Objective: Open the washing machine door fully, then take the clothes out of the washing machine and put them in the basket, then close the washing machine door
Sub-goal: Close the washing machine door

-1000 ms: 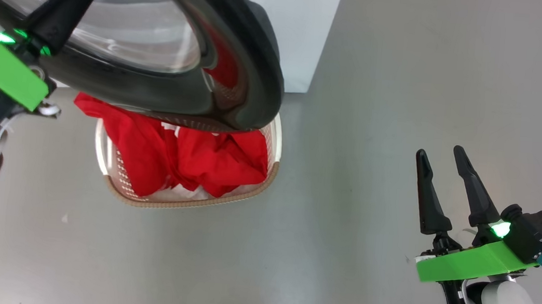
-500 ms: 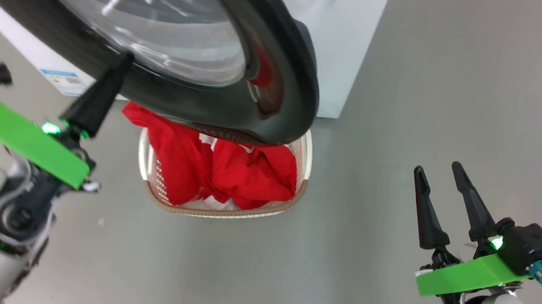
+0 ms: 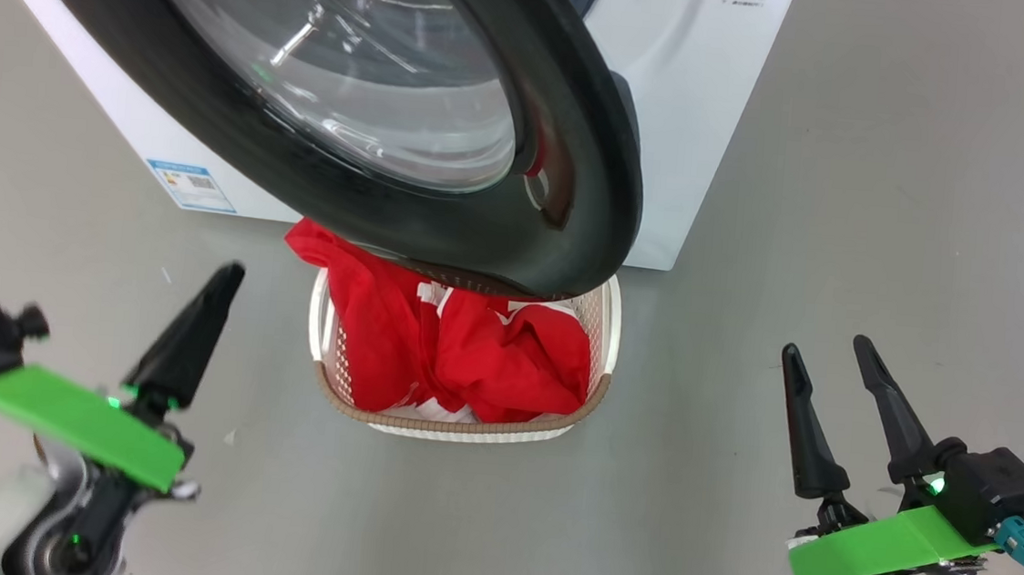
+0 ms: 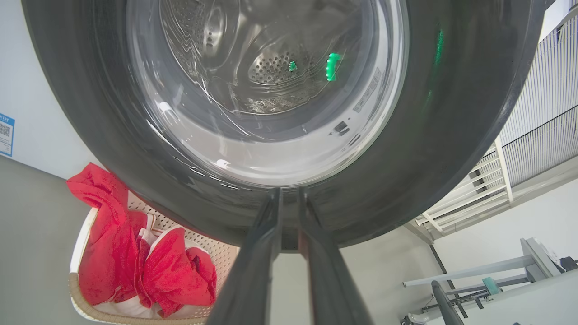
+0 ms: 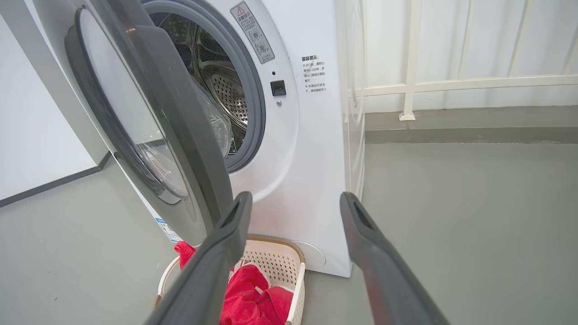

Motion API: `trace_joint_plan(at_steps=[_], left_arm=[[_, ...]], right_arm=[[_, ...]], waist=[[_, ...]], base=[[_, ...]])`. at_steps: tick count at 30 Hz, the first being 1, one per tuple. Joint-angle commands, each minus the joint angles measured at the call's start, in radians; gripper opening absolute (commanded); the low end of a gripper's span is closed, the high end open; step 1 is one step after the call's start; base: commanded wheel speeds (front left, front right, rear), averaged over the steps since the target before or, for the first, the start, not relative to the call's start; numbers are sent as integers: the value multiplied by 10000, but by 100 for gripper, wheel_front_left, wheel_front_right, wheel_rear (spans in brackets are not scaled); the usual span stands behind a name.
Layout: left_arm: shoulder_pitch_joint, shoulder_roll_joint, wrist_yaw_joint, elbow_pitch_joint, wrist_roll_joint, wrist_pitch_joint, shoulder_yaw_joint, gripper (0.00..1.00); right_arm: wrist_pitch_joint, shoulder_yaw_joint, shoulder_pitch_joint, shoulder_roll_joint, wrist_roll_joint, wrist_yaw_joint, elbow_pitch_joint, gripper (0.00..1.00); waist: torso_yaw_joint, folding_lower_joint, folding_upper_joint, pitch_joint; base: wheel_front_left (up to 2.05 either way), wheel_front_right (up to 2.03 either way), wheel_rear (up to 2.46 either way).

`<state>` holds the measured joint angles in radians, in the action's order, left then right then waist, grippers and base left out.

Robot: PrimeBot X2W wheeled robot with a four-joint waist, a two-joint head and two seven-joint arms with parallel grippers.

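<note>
The washing machine door (image 3: 574, 192) stands partly swung out from the washing machine (image 3: 699, 110). In the head view its black lower rim overhangs the far edge of the basket (image 3: 456, 422). The basket sits on the grey floor (image 3: 847, 213), just in front of the machine's white front. The clothes (image 3: 470, 357) lie heaped inside it, one red fold draped over its far-left rim.

Bare floor stretches wide to the right of machine and basket. The right gripper (image 3: 825, 347) hovers there at the near right, well apart from both, its fingers spread with nothing between them. The left gripper (image 3: 225, 279) is at the near left, clear of the door rim, with open floor between it and the basket.

The left wrist view looks up through the door's glass to the steel drum (image 4: 271, 67). It shows the left fingers (image 4: 266, 234) drawn close together, a thin empty slit between them.

The right wrist view catches the door nearly edge-on. The gap to the grey gasket (image 5: 253, 90) shows there, with a white railing (image 5: 411, 81) beyond the machine at the far right.
</note>
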<state>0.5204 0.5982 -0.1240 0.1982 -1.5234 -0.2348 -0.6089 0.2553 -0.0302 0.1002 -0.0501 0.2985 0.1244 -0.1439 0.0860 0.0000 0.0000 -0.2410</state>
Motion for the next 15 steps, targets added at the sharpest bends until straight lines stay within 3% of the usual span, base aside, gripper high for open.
trace_joint_plan(at_steps=[1, 6, 10, 12, 14, 15], left_arm=[[-192, 381, -67, -47, 110, -164, 475, 24], [-894, 217, -67, 196, 318, -251, 677, 31], [-1502, -114, -67, 385, 707, -264, 1264, 49], [-1749, -247, -67, 513, 1103, -266, 1461, 83], [-1954, -406, -67, 610, 1435, -267, 1665, 99], [-2044, -469, -67, 674, 1615, -267, 1777, 100]], right_arm=[[65, -157, -151, -1, -84, 63, 230, 100], [65, -100, -259, -1, -61, 63, 254, 100], [65, 13, -423, -1, -70, 63, 280, 100], [65, 76, -508, -1, -77, 63, 292, 100], [65, 124, -562, -1, -80, 63, 298, 100], [65, 146, -580, -1, -80, 63, 302, 100]], waist=[[-46, 0, 0, 19], [-168, 0, 0, 52], [-279, 0, 0, 73], [-323, 0, 0, 72], [-374, 0, 0, 59], [-399, 0, 0, 57]], base=[[0, 0, 0], [0, 0, 0], [0, 0, 0], [0, 0, 0], [0, 0, 0], [0, 0, 0]])
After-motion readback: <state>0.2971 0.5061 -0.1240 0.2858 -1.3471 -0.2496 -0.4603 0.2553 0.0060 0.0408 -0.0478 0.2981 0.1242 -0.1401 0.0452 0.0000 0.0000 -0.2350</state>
